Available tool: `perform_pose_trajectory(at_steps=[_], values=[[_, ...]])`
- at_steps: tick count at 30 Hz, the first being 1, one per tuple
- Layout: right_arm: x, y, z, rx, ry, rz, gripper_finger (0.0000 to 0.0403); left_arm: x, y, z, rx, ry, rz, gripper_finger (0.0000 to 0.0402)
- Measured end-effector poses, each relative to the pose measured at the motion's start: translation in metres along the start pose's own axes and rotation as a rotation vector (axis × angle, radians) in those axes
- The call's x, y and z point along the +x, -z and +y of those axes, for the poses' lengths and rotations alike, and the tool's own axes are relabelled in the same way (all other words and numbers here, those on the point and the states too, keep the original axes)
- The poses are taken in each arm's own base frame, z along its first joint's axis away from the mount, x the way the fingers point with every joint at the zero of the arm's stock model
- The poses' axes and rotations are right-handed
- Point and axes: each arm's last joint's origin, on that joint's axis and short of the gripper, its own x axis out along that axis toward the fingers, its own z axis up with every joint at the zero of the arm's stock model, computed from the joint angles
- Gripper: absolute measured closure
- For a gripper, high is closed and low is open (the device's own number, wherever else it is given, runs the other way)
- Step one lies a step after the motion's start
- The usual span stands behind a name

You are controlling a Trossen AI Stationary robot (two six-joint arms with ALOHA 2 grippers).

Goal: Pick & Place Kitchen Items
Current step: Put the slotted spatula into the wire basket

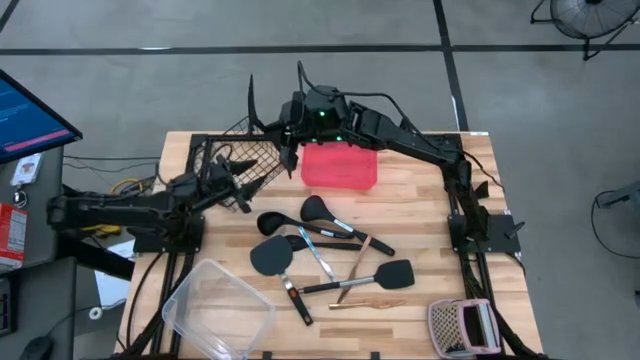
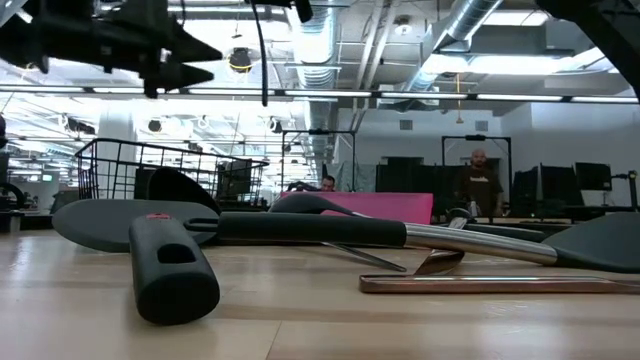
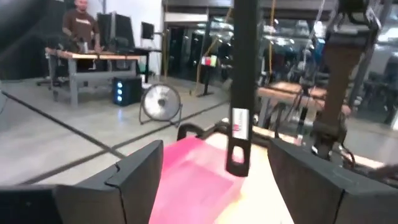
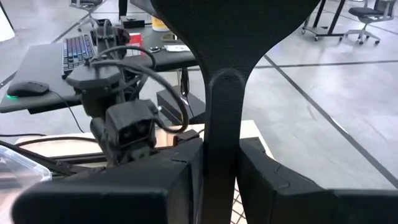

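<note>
Right pincer (image 4: pixel 214 180) clamped on black spatula (image 4: pixel 230 37) handle, blade upright, left pincer (image 3: pixel 211 180) wide, near wire basket (image 1: pixel 232 150)

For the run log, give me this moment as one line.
right gripper: shut on black spatula, near red tray | left gripper: open, flanking spatula handle | other utensils: on table

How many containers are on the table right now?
4: wire basket back left, red tray beside it at back centre, clear tub at the front left corner, small pink basket at the front right corner. None seems hidden.
</note>
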Motion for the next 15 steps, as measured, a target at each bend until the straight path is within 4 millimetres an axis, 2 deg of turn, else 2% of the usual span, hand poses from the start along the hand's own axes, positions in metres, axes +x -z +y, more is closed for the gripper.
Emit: perform_pose_trajectory(at_steps=[9,15], values=[[0.0,-0.003,0.009,-0.007,-0.027,-0.033,0.0327,0.021,-0.018,-0.011,0.069,0.01,-0.085,0.0117],[0.0,-0.005,0.009,-0.008,-0.033,-0.052,0.0327,0.039,-0.024,-0.016,0.118,-0.006,-0.058,0.0116]])
